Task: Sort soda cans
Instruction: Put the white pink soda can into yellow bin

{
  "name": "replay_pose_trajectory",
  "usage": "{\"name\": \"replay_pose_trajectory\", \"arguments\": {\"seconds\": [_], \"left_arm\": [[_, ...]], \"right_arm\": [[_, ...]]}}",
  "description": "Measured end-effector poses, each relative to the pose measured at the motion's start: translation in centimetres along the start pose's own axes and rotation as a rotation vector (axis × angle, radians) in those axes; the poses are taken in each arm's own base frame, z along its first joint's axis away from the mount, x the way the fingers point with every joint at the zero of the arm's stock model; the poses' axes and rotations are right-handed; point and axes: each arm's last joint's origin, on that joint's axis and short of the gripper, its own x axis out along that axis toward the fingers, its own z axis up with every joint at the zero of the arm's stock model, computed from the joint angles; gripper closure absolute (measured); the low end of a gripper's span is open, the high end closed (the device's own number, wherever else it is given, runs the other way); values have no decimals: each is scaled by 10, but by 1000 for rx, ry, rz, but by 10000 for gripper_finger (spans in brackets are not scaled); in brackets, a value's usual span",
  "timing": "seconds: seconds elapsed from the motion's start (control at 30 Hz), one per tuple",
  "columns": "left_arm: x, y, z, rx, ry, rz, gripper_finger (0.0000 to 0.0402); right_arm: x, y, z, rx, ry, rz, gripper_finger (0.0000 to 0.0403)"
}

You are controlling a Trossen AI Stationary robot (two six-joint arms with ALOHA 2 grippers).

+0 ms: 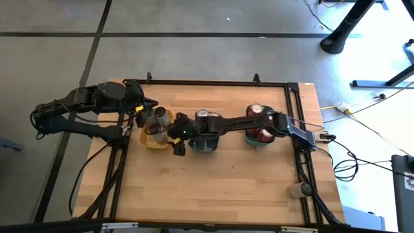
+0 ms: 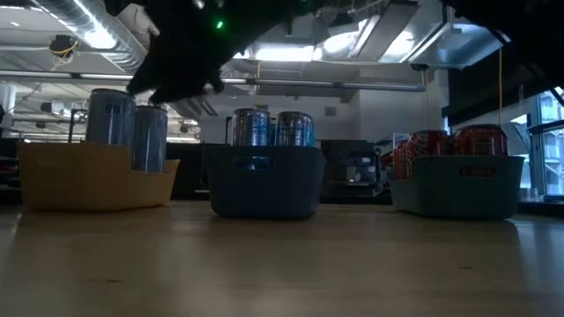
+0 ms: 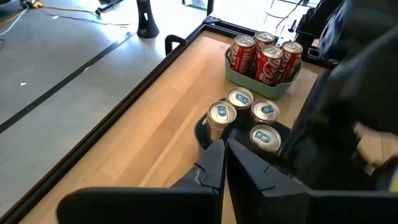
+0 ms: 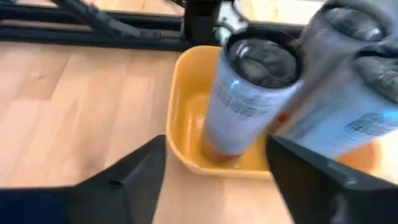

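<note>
Hovering right pincer (image 4: 211, 168) at yellow tray (image 4: 186, 93), fingers apart either side of silver can (image 4: 245, 93) standing in tray, no grip visible; left pincer (image 3: 225, 163) together, idle by tray. Advice: lift straight up, avoid clipping neighbouring cans (image 4: 348, 81)

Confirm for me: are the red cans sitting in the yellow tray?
No. In the left wrist view the red cans stand together in the teal tray, far from the yellow one.
</note>
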Motion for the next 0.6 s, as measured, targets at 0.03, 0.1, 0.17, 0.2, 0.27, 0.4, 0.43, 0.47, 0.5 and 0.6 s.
{"name": "replay_pose_trajectory", "arguments": {"seconds": [0.03, 0.1, 0.17, 0.2, 0.27, 0.4, 0.43, 0.47, 0.5, 0.6], "left_arm": [[0, 0, 0, 0, -1, 0, 393], [0, 0, 0, 0, 0, 0, 393], [1, 0, 0, 0, 1, 0, 393], [1, 0, 0, 1, 3, 0, 393], [2, -1, 0, 2, 7, 1, 393], [4, -1, 0, 7, 12, 2, 393], [4, -1, 0, 8, 13, 3, 393], [4, -1, 0, 9, 14, 3, 393], [4, -1, 0, 9, 15, 3, 393], [5, -2, 1, 11, 18, 4, 393]], "right_arm": [[6, 0, -2, 16, -18, -2, 162], [18, 0, -12, 23, -5, -13, 206], [28, -1, -20, 26, 6, -41, 250], [32, -1, -22, 26, 0, -46, 271], [39, -3, -27, 23, -5, -51, 309], [50, -3, -33, 24, -37, -49, 367], [53, -5, -36, 26, -39, -52, 378], [56, -6, -38, 27, -40, -53, 388], [59, -6, -40, 29, -43, -54, 395], [65, -8, -45, 32, -45, -58, 397]]}}
